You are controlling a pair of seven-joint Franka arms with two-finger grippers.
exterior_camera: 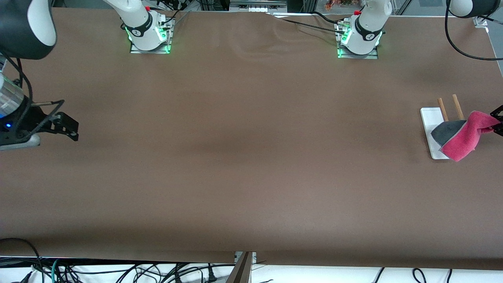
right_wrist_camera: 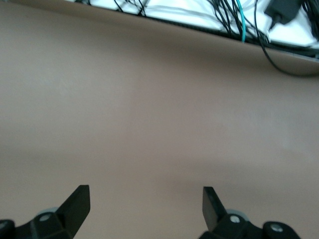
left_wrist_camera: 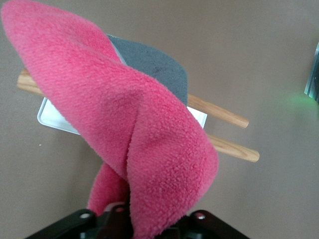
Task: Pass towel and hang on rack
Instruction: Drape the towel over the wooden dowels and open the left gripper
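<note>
The pink-red towel [exterior_camera: 467, 135] hangs from my left gripper [exterior_camera: 496, 124] over the rack [exterior_camera: 432, 122] at the left arm's end of the table. Its grey underside drapes over the two brown wooden rods [exterior_camera: 457, 105]. In the left wrist view the towel [left_wrist_camera: 134, 134] fills the middle, the rods [left_wrist_camera: 227, 118] stick out past it over the white base [left_wrist_camera: 50, 115], and my left gripper [left_wrist_camera: 144, 221] is shut on the towel's corner. My right gripper [exterior_camera: 65, 126] waits open and empty over bare table at the right arm's end; its fingers [right_wrist_camera: 79, 201] stand wide apart.
The brown table cover [exterior_camera: 243, 157] spreads between the two arms. Both arm bases [exterior_camera: 149, 35] stand along the edge farthest from the front camera. Cables [right_wrist_camera: 239, 20] lie past the table edge nearest the front camera.
</note>
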